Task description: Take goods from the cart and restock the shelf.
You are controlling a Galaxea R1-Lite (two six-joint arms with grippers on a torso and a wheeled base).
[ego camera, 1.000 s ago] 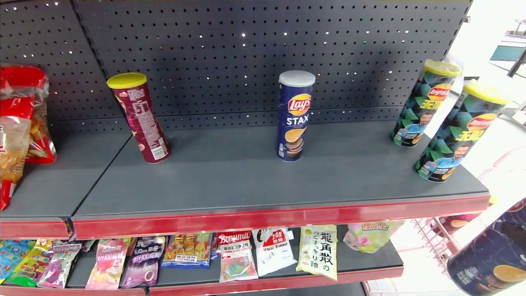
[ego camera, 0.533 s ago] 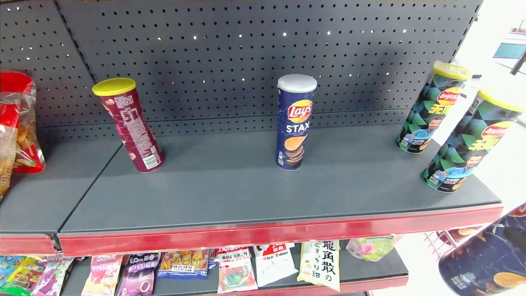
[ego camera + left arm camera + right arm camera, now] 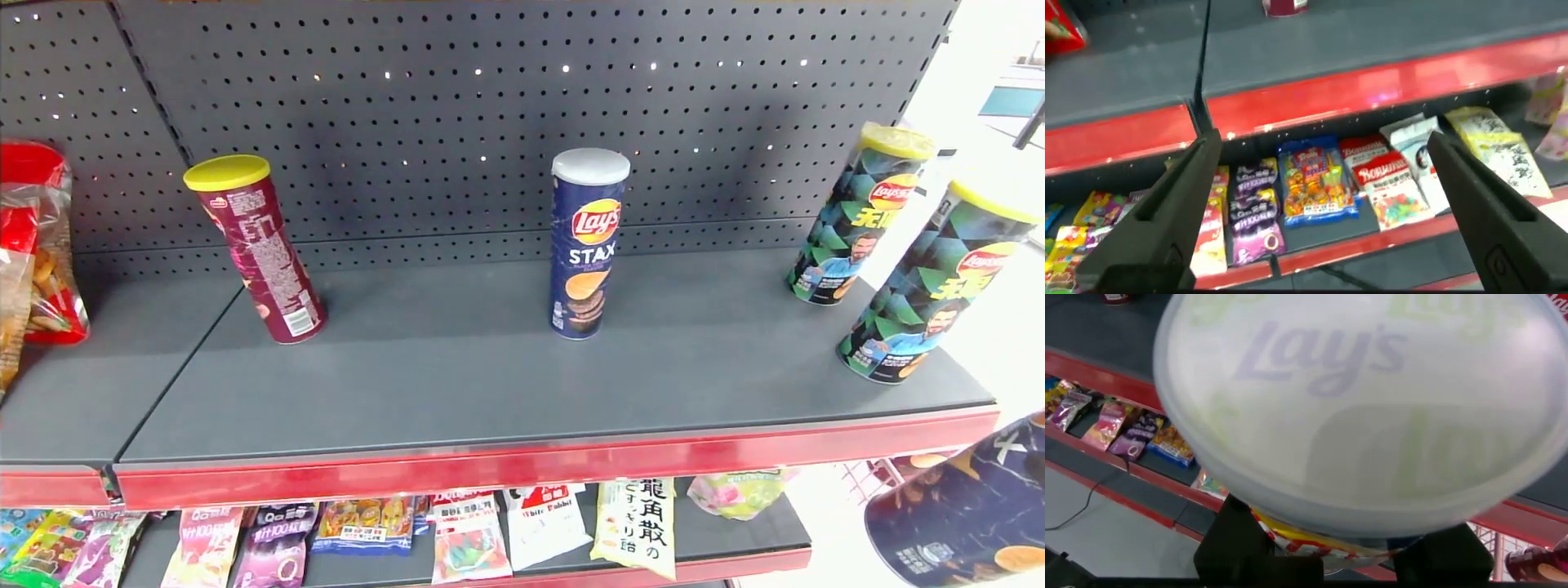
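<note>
A dark blue chip can (image 3: 963,514) hangs tilted below the right end of the grey top shelf (image 3: 490,384). In the right wrist view its clear lid (image 3: 1355,400) looms close, with my right gripper (image 3: 1341,539) shut on the can's body behind it. On the shelf stand a maroon can with a yellow lid (image 3: 261,249), a blue can with a grey lid (image 3: 586,245) and two green cans (image 3: 857,216) (image 3: 931,286). My left gripper (image 3: 1323,212) is open and holds nothing, in front of the lower shelf's snack bags (image 3: 1315,184).
Red snack bags (image 3: 37,253) fill the shelf's left end. A red front lip (image 3: 522,461) edges the top shelf. Free room lies between the blue can and the green cans. Pink cart wire (image 3: 861,482) shows low on the right.
The head camera has shifted, so the whole shelf sits lower and wider in the picture. The held blue can has risen slightly.
</note>
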